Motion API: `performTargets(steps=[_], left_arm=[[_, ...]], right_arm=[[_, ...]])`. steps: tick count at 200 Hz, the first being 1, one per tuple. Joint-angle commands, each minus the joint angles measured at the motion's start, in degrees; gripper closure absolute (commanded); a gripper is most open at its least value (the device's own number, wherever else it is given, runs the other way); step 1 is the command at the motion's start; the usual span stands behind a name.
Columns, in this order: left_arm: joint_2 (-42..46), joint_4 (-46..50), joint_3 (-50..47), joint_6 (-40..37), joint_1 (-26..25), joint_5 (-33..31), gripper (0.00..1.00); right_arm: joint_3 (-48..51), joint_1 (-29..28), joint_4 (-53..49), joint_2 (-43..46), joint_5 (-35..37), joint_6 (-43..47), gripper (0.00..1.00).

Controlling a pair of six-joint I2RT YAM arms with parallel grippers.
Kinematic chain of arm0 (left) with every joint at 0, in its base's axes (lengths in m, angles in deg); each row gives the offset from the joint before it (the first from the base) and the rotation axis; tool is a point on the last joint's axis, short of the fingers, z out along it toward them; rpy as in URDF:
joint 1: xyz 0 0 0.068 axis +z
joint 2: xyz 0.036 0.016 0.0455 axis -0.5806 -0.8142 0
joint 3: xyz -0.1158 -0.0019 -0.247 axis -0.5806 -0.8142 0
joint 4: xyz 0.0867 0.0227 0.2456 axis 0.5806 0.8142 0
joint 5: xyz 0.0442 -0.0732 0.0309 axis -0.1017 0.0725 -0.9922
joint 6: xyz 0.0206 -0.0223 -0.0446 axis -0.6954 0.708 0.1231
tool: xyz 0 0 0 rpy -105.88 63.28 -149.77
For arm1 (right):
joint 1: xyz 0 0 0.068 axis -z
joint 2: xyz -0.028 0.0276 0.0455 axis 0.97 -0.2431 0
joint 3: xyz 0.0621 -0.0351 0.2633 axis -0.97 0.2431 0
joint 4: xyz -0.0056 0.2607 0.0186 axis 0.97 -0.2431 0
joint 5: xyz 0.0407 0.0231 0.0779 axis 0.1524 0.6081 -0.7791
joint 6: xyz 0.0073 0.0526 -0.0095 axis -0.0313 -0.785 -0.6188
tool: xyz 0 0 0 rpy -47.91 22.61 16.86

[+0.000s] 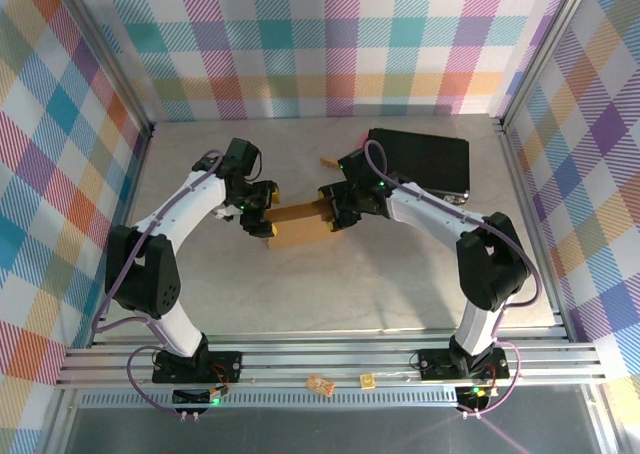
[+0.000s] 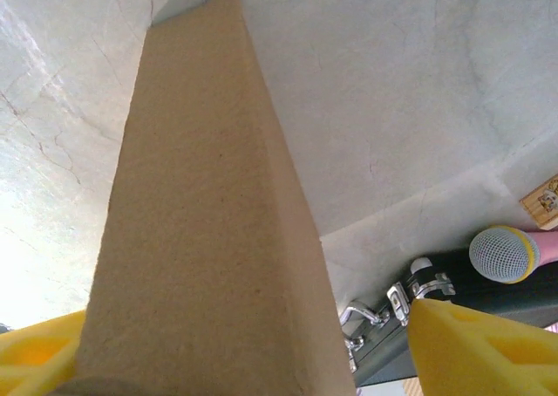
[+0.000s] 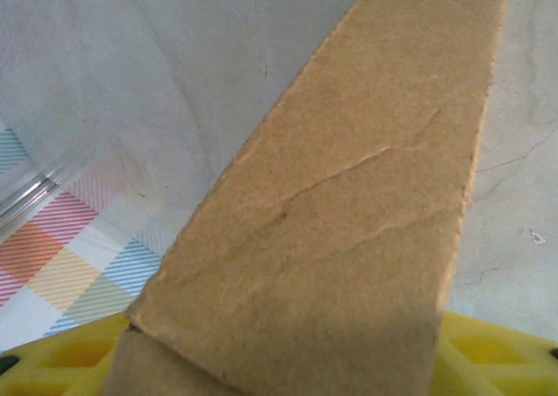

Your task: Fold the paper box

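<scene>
The paper box (image 1: pixel 298 224), a plain brown cardboard box not yet folded shut, is in the middle of the table between my two grippers. My left gripper (image 1: pixel 262 214) is at its left end. In the left wrist view the box (image 2: pixel 209 239) runs up between the yellow fingers (image 2: pixel 475 348). It lies against the left finger and a clear gap separates it from the right one, so this gripper (image 2: pixel 261 365) is open. My right gripper (image 1: pixel 335 212) is at the box's right end. There the cardboard (image 3: pixel 349 213) spans the whole space between both yellow fingers (image 3: pixel 497 361), which are shut on it.
A black hard case (image 1: pixel 425 162) with metal latches lies at the back right, close behind the right arm; the case (image 2: pixel 488 296) has a microphone (image 2: pixel 506 254) beside it. A small wooden piece (image 1: pixel 328 161) lies behind the box. Two small tags (image 1: pixel 320 384) sit on the front rail.
</scene>
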Motion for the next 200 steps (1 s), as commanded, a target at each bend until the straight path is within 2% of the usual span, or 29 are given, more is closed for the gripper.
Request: performTargets(steps=[1, 27, 43, 55, 69, 95, 113, 126, 152, 200], left_arm=[[4.6, 4.6, 0.9, -9.5, 1.9, 0.1, 0.21], [9.6, 9.3, 1.3, -24.2, 4.8, -4.3, 0.23], [13.5, 10.5, 1.4, -37.2, 6.6, -7.3, 0.32], [16.2, 8.6, 0.9, -48.8, 6.7, -7.1, 0.40], [18.0, 9.5, 0.8, -60.1, 6.5, -6.1, 0.45], [19.3, 11.1, -0.3, -74.5, 6.0, -5.2, 0.46], [19.2, 10.8, 0.0, -82.7, 3.2, -6.3, 0.46], [18.5, 11.3, 0.4, -86.6, 0.8, -7.6, 0.43], [16.9, 11.3, 0.1, -89.5, -1.6, -9.0, 0.39], [13.4, 11.9, 0.1, -89.4, -3.6, -17.1, 0.43]], right_arm=[[-3.4, 0.6, -6.9, -1.8, -0.5, -1.0, 0.38], [-5.1, 0.9, -7.1, -3.1, -1.1, -0.9, 0.38], [-6.5, 1.0, -8.2, -3.9, -1.2, -0.6, 0.38], [-7.2, 1.1, -8.5, -4.3, -1.3, -0.6, 0.38], [-7.9, 1.2, -9.0, -4.9, -1.6, -0.5, 0.38], [-9.5, 1.2, -10.3, -5.9, -2.0, -0.1, 0.39], [-10.3, 1.3, -11.1, -6.3, -2.1, 0.2, 0.39], [-10.6, 1.4, -11.4, -6.5, -2.2, 0.2, 0.39], [-11.3, 1.5, -11.8, -7.0, -2.4, 0.4, 0.39], [-11.1, 1.7, -11.2, -7.3, -2.7, 0.4, 0.40]])
